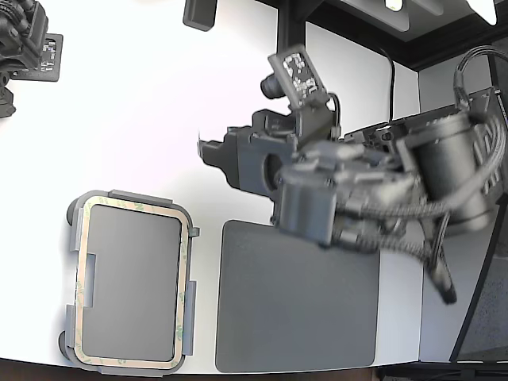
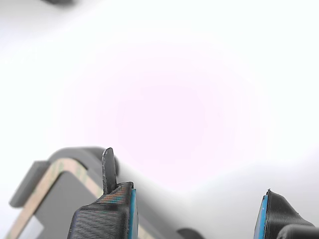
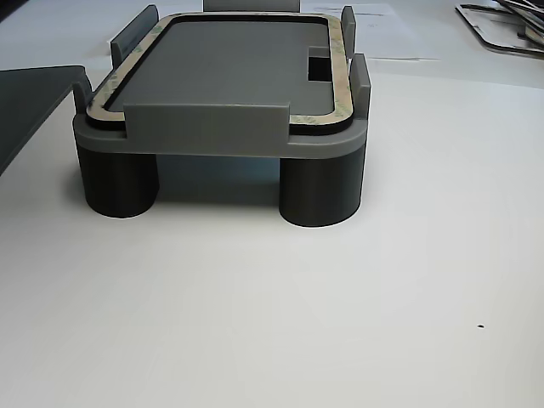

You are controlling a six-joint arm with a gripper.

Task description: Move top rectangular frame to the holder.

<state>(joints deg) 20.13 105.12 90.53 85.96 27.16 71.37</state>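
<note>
One frame (image 1: pixel 132 283) lay flat in the holder (image 1: pixel 119 196), long axis running up-down in the exterior view. The tool (image 2: pixel 197 211) hung empty, jaws spread, above the desk (image 1: pixel 143 119).

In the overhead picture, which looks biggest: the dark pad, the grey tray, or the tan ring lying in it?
Largest to smallest, as they look in the exterior view:
1. Dark pad, though the arm hides its upper corner.
2. Tray, slightly larger than the ring it surrounds.
3. Tan ring, close to the tray in outline.
</note>
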